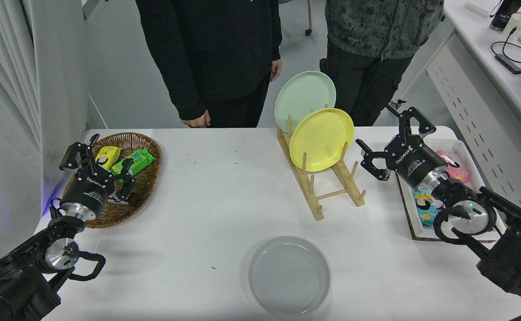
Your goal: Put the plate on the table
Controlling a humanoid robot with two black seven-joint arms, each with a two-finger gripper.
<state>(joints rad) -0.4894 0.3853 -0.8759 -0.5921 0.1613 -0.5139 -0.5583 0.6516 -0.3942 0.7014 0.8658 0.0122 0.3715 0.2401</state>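
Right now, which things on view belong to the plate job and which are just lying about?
Job: grey plate, lying flat on the white table; right gripper, open, empty.
Lying about: yellow plate and green plate in the wooden rack, wicker basket, snack tray.

Rack [320, 178] blocks centre (sides crowded).

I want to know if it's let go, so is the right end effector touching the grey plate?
Apart. The head view shows the right end effector open near the wooden rack, with bare white table between it and the grey plate lying flat at the near edge.
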